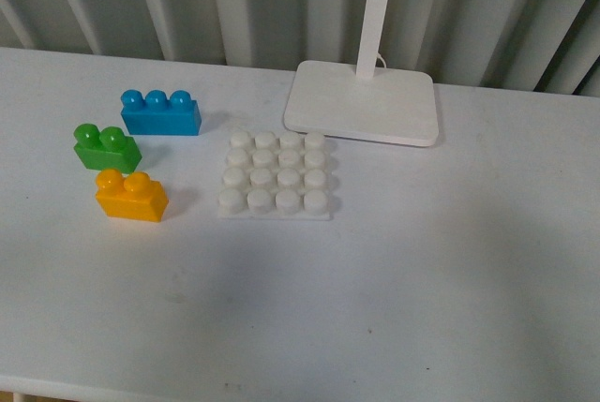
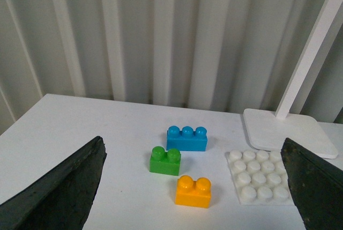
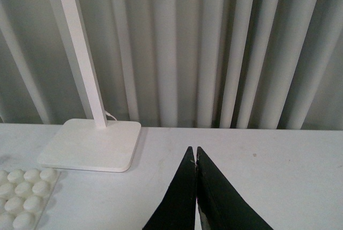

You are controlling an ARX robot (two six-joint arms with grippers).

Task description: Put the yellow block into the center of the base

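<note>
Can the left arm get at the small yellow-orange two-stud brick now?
Probably yes: the left gripper is open, and the yellow-orange plastic brick stands apart from the green two-stud brick and white studded plate.

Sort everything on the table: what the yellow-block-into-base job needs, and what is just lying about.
For the job:
yellow block
base, nothing on its studs yet

Just lying about:
green brick
blue brick
lamp foot with its pole
</note>
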